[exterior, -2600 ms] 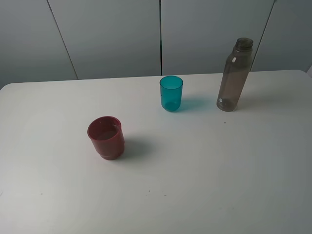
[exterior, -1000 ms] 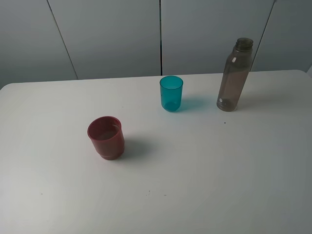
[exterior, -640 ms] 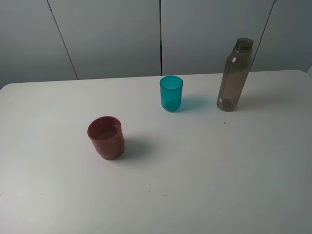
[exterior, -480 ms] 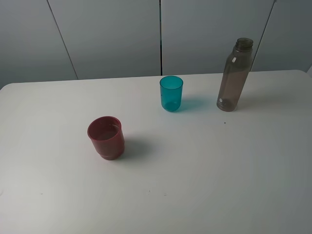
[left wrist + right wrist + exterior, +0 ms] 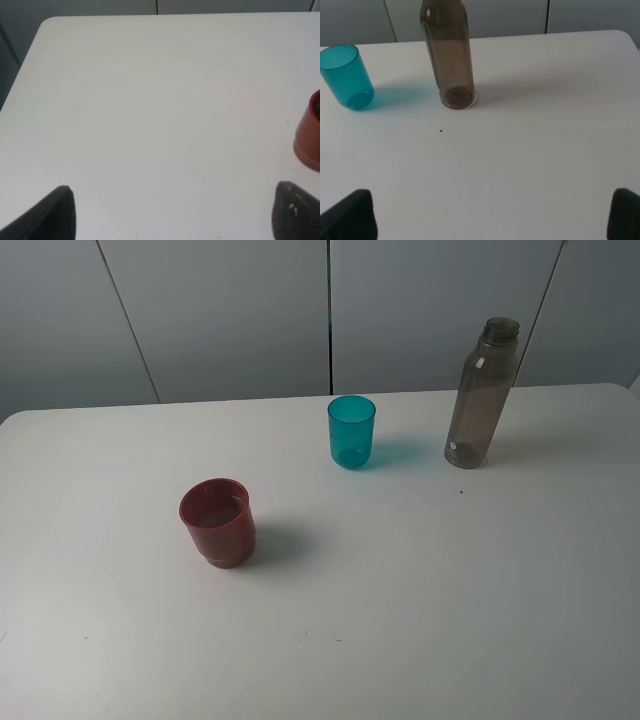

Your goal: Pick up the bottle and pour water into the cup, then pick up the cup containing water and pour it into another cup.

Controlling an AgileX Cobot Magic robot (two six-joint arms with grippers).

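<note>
1. Plainly, the left gripper [image 5: 172, 212] has its jaws spread wide with nothing between them; only the two dark fingertips [image 5: 55, 212] show, over bare white table [image 5: 150, 100].
2. Likewise the right gripper [image 5: 492, 215] is wide apart and holds nothing, its fingertips [image 5: 350, 215] hanging above open tabletop.
3. Beyond the left gripper, the dark red cup [image 5: 217, 521] stands upright, well inside the table's edges, with clear surface on every side.
4. Ahead of the right gripper, the smoky grey-brown bottle [image 5: 479, 395] stands upright near the table's far edge.
5. Near the bottle, apart from it, the teal tumbler [image 5: 351, 431] stands upright, also toward the far edge.
</note>
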